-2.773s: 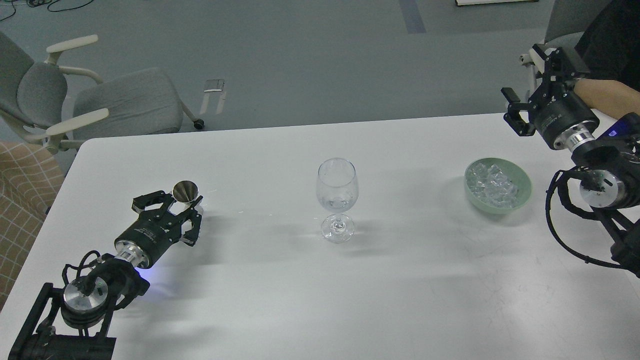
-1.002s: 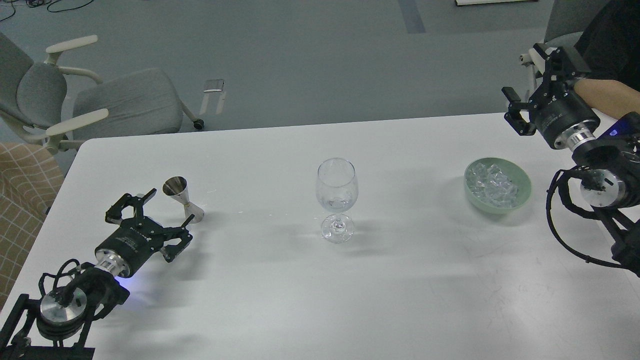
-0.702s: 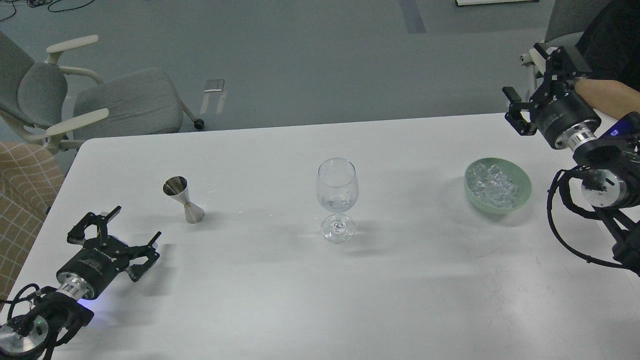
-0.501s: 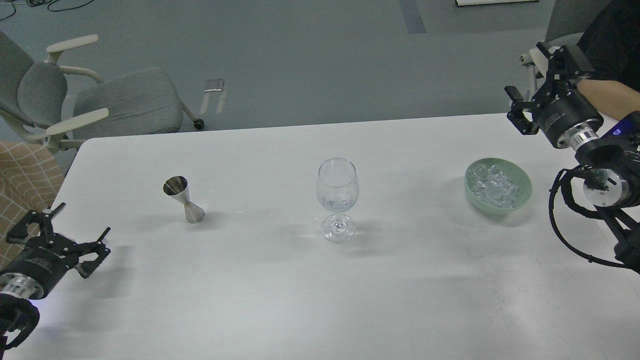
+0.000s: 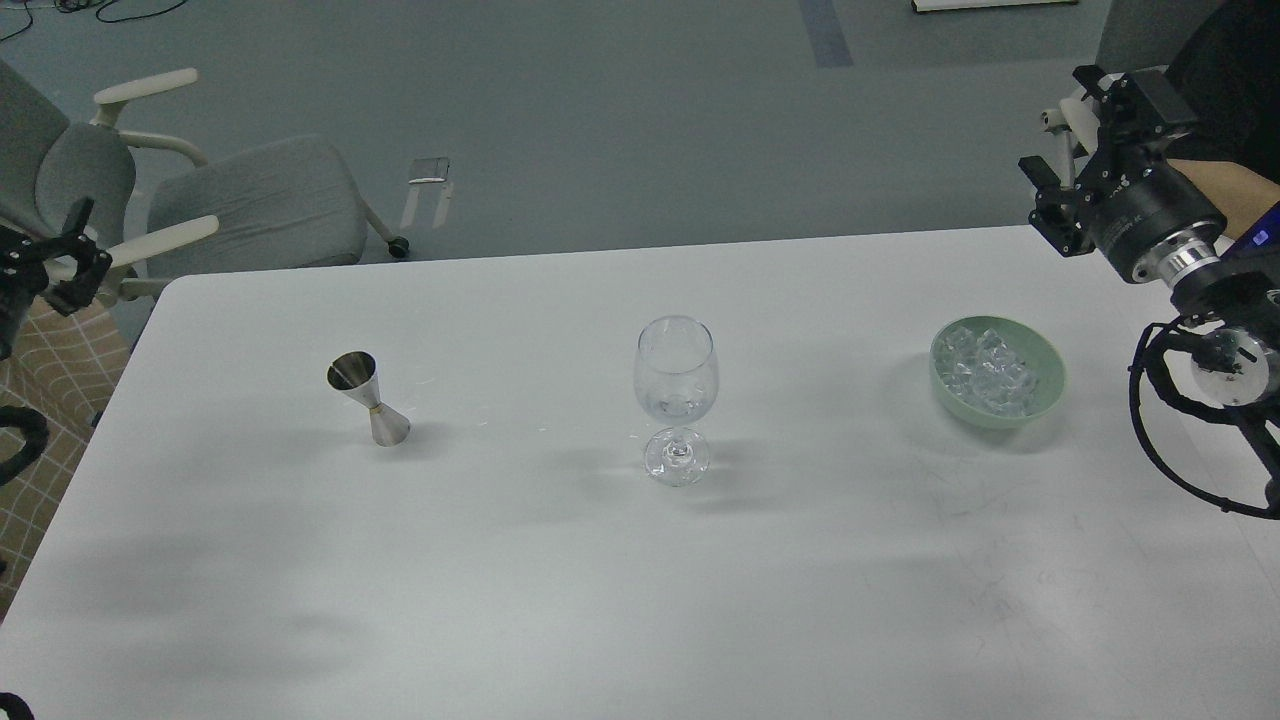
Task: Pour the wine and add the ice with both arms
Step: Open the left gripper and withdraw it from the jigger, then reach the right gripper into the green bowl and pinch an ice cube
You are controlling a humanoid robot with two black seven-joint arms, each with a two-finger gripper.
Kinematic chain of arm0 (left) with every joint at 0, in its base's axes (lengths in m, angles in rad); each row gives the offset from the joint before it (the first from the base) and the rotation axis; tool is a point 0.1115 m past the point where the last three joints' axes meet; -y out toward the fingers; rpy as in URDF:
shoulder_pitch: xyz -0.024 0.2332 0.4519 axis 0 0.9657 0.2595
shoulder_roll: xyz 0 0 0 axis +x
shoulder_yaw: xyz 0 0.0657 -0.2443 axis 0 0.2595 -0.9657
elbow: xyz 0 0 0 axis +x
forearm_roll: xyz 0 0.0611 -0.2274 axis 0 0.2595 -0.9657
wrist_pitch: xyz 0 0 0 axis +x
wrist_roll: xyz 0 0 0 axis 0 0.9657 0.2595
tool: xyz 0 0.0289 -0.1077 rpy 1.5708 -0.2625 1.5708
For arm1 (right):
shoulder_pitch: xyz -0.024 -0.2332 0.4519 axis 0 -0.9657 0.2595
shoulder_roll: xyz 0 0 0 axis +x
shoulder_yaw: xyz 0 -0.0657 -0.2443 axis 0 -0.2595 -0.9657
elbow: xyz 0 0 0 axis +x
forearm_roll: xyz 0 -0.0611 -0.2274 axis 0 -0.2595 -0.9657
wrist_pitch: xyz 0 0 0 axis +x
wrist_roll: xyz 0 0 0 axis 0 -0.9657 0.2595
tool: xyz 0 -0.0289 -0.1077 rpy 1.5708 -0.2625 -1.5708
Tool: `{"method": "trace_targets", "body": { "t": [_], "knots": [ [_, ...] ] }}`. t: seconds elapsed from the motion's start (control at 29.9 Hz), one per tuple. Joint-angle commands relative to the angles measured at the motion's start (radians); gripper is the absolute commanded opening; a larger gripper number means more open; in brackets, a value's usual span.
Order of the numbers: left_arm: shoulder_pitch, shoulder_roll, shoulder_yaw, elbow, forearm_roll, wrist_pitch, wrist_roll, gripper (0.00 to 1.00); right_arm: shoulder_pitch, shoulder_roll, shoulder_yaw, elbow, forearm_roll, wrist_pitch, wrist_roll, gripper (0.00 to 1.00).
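Note:
A clear wine glass point(image 5: 676, 385) stands upright mid-table with a little clear liquid at the bottom of its bowl. A steel jigger point(image 5: 368, 400) stands upright to its left. A green bowl point(image 5: 1045, 392) at the right holds several lumps of ice point(image 5: 985, 370). My left gripper point(image 5: 72, 250) is open and empty, raised off the table's left edge, far from the jigger. My right gripper point(image 5: 1058, 128) is open and empty, held high beyond the table's far right corner, above and behind the bowl.
The white table point(image 5: 560, 600) fills the lower two thirds of the view. A grey office chair stands on the floor beyond the far left corner. Checked fabric point(image 5: 40, 400) lies off the left edge. A person's bare arm point(image 5: 1235, 190) is behind my right arm.
My left gripper let go of the jigger, opened, and drew back left and up off the table. The jigger stays standing. My right gripper rose slightly to the right.

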Motion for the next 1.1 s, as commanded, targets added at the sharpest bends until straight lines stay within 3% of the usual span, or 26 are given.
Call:
{"method": "trace_targets", "body": {
  "t": [0.0, 0.2, 0.4, 0.47, 0.6, 0.73, 1.07],
  "knots": [
    [-0.05, -0.002, 0.112, -0.003, 0.006, 0.0, 0.003, 0.98, -0.02, -0.067, -0.034, 0.048, -0.112, -0.005, 0.0, 1.0],
    [-0.096, -0.046, 0.179, -0.012, 0.008, 0.0, -0.003, 0.98, -0.056, -0.249, -0.112, 0.146, -0.277, -0.055, 0.003, 1.0],
    [-0.115, -0.095, 0.201, -0.012, 0.133, 0.0, -0.008, 0.98, -0.114, -0.354, -0.139, 0.228, -0.531, -0.118, 0.005, 1.0],
    [-0.116, -0.121, 0.201, -0.015, 0.176, 0.0, -0.012, 0.98, -0.129, -0.357, -0.139, 0.243, -0.608, -0.144, 0.006, 1.0],
    [-0.118, -0.175, 0.201, -0.029, 0.229, 0.0, -0.073, 0.98, -0.169, -0.348, -0.155, 0.263, -0.91, -0.244, 0.006, 1.0],
    [-0.119, -0.204, 0.201, -0.034, 0.229, 0.0, -0.075, 0.98, -0.177, -0.328, -0.196, 0.259, -1.046, -0.293, 0.006, 1.0],
    [-0.109, -0.229, 0.199, -0.035, 0.226, 0.0, -0.075, 0.98, -0.162, -0.233, -0.281, 0.168, -1.251, -0.296, 0.006, 1.0]
  ]
}}
